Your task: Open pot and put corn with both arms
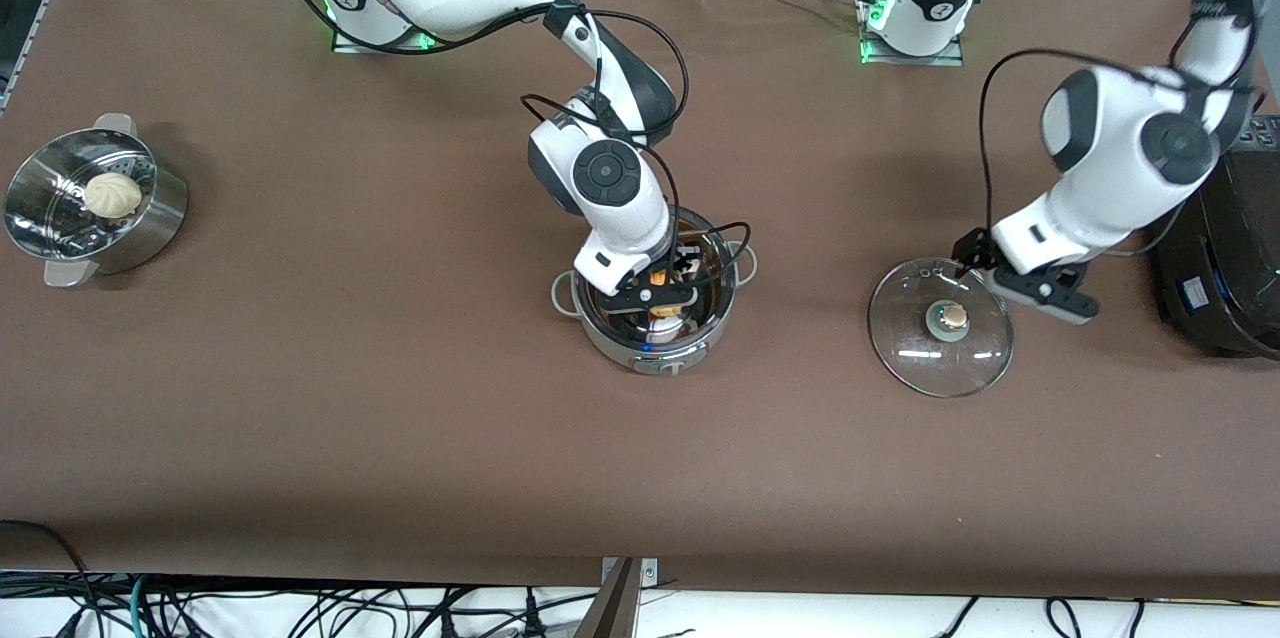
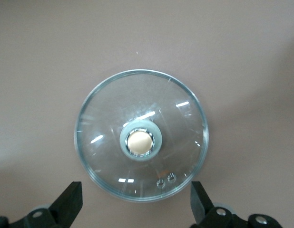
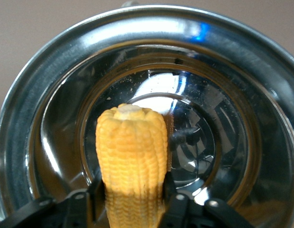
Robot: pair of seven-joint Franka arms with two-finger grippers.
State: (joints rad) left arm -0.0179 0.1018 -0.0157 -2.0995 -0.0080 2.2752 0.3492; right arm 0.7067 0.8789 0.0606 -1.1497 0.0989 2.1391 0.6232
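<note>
Already pot (image 1: 655, 303) opened at frame centre; lid (image 1: 940, 326) laid on desk (image 1: 400, 418), centre-right, under wide-fingered left gripper (image 2: 137, 202). Corn (image 3: 132, 156) clamped by right gripper (image 3: 132, 202) fingers inside pot; release remains.

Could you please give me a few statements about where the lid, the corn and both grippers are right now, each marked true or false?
1. The glass lid lies on the table, off the pot. True.
2. The right gripper is empty. False: it is shut on the corn, held over the inside of the pot.
3. The left gripper is clamped on the lid's knob. False: it is open above the lid, touching nothing.
4. A white bun sits in the steamer basket toward the right arm's end of the table. True.
5. The pot holds water. False: only bare shiny metal shows inside.
</note>
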